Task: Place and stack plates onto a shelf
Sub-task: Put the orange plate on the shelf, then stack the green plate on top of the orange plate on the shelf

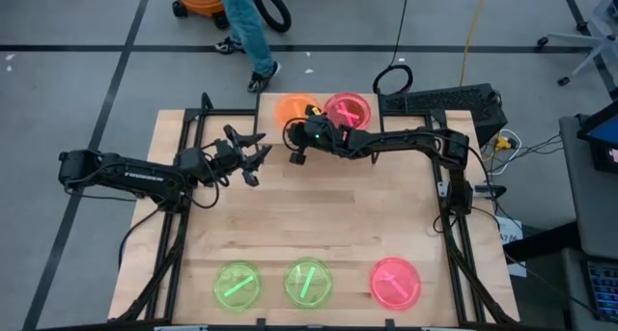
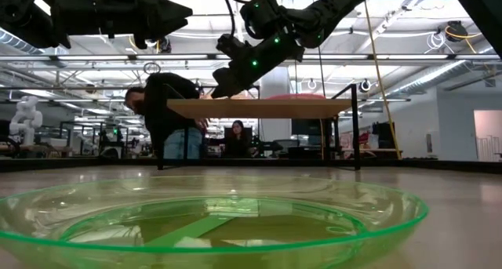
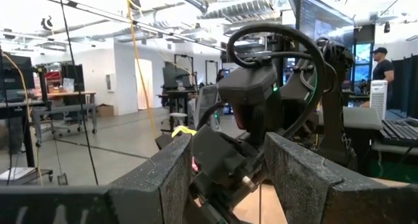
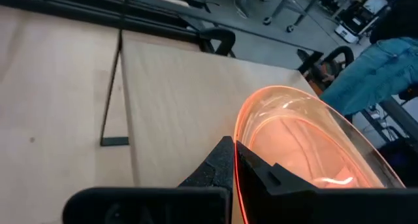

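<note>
From above, the shelf (image 1: 319, 119) sits at the far edge of the table (image 1: 319, 215), with a pink plate (image 1: 349, 110) lying on its right half. The right gripper (image 1: 297, 130) is over the shelf's left half, holding an orange plate (image 1: 292, 109) there. The left gripper (image 1: 253, 155) hovers just left of the shelf, fingers half open and holding nothing. Along the near edge of the table sit two green plates (image 1: 237, 285) (image 1: 309, 281) and another pink plate (image 1: 396, 281), well apart from the shelf. A person's legs (image 1: 249, 32) show on the floor beyond the table.

At table height, a green plate (image 2: 212, 222) fills the foreground – the shelf (image 2: 263, 108) stands behind it on thin black legs, with the right gripper (image 2: 227, 77) angled down at its top.

The left wrist camera looks between its own open fingers (image 3: 163, 178) straight at the right arm (image 3: 261, 93).

The right wrist camera shows the orange plate (image 4: 307, 145) on edge, its rim pinched in the closed claw above the shelf board (image 4: 176, 100).
</note>
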`<control>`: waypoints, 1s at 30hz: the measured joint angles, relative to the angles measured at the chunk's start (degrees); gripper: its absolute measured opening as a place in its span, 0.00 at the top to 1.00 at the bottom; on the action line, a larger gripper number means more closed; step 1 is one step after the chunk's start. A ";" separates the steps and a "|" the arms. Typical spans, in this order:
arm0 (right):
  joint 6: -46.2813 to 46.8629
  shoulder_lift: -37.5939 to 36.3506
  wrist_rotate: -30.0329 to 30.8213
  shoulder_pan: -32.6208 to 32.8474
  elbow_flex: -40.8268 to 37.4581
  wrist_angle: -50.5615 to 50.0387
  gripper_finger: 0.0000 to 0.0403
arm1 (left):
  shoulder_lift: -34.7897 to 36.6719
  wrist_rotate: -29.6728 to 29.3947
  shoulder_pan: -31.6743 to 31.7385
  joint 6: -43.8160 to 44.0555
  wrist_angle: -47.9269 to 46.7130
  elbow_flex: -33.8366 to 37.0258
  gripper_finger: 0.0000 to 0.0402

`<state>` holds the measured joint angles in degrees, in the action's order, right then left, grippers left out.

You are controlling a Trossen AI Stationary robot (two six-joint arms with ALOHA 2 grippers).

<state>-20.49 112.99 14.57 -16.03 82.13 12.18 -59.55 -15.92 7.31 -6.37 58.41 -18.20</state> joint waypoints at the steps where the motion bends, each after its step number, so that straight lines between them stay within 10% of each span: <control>1: -0.06 0.00 -0.90 0.00 0.00 0.20 1.00 | 0.00 0.00 0.00 0.02 0.00 0.00 0.51; 30: 0.01 -0.70 -5.82 1.11 -0.05 4.07 0.80 | 0.00 -0.01 -0.04 0.00 0.04 0.00 0.51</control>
<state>-20.48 112.29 8.75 -14.92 82.08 16.25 -59.55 -15.94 7.27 -6.37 58.46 -18.20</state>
